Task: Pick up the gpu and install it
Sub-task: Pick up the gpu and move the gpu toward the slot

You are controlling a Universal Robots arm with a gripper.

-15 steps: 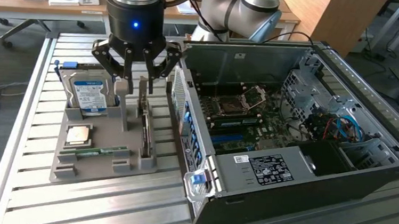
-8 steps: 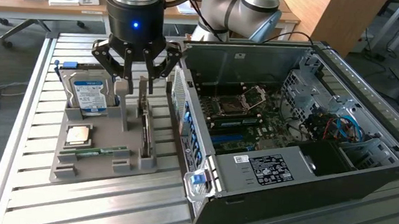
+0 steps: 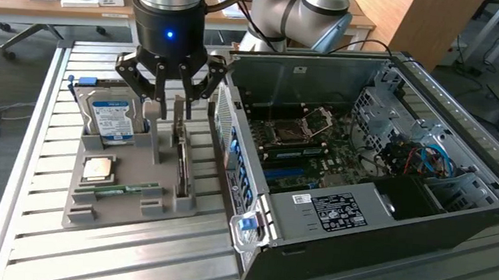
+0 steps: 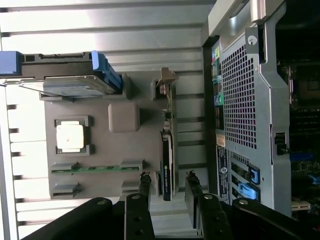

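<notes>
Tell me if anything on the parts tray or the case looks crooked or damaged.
Nothing stands out. The gpu stands on edge in its slot of the grey tray, the hard drive sits upright in its own, and the open gripper straddles the gpu.

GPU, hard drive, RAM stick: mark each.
gpu [image 4: 167,165], wrist view, dark edge of the upright card.
hard drive [image 3: 113,119], exterior view, blue-white label.
RAM stick [image 3: 130,189], exterior view, middle of green board.
</notes>
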